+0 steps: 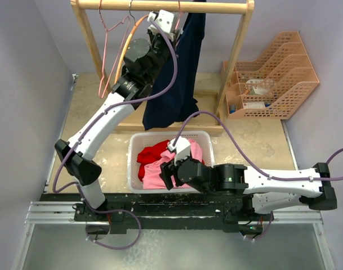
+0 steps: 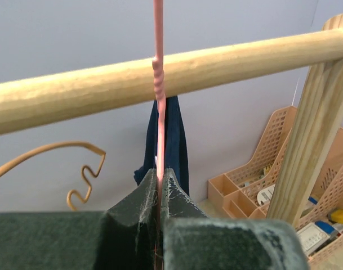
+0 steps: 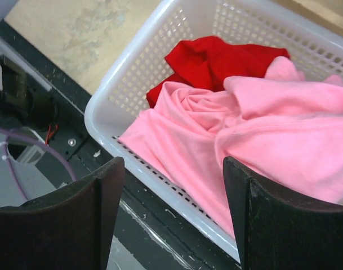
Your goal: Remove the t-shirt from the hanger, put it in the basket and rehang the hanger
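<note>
A navy t-shirt hangs from a pink wire hanger hooked over the wooden rail of the rack. In the left wrist view the t-shirt shows just behind the fingers. My left gripper is raised to the rail and is shut on the hanger's wire just below the hook; it also shows in the top view. My right gripper is open and empty, low over the near rim of a white basket, far from the t-shirt.
The basket holds a red garment and a pink garment. An empty pink hanger and an orange hanger hang left on the rail. An orange desk organizer stands at the right, past the rack's right post.
</note>
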`<act>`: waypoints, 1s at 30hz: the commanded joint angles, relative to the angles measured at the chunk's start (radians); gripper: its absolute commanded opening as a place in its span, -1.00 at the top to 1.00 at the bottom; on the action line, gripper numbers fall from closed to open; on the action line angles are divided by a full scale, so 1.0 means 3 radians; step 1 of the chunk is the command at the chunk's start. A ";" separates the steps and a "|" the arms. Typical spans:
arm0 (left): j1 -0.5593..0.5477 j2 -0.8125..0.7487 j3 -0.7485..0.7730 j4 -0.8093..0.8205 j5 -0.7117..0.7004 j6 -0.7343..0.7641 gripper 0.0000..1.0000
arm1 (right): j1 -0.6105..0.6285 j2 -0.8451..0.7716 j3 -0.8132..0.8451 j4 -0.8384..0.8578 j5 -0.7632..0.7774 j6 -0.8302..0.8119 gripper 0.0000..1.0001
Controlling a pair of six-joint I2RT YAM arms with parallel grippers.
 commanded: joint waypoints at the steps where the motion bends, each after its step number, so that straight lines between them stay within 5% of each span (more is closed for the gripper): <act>1: 0.0020 -0.0405 -0.0291 0.0398 0.0013 0.0120 1.00 | 0.0020 -0.0271 0.0190 -0.0057 0.0514 0.0168 -0.45; 13: 0.0017 -0.1161 -0.1445 0.0244 0.0172 -0.0131 1.00 | 0.0016 -0.0507 0.0784 -0.0082 0.1470 -0.0079 -0.68; 19: -0.0009 -0.1560 -0.1838 0.0027 0.0308 -0.0444 1.00 | -0.0154 -0.0716 0.0948 0.0639 0.2095 -0.0696 -0.32; 24: -0.0065 -0.1809 -0.1970 -0.0164 0.0387 -0.0608 1.00 | -0.1038 -0.0754 0.1053 0.0896 0.1232 -0.0860 -0.29; 30: -0.0104 -0.2008 -0.2089 -0.0362 0.0459 -0.0748 1.00 | -0.2006 -0.0108 0.1523 0.0632 0.0107 -0.0707 -0.33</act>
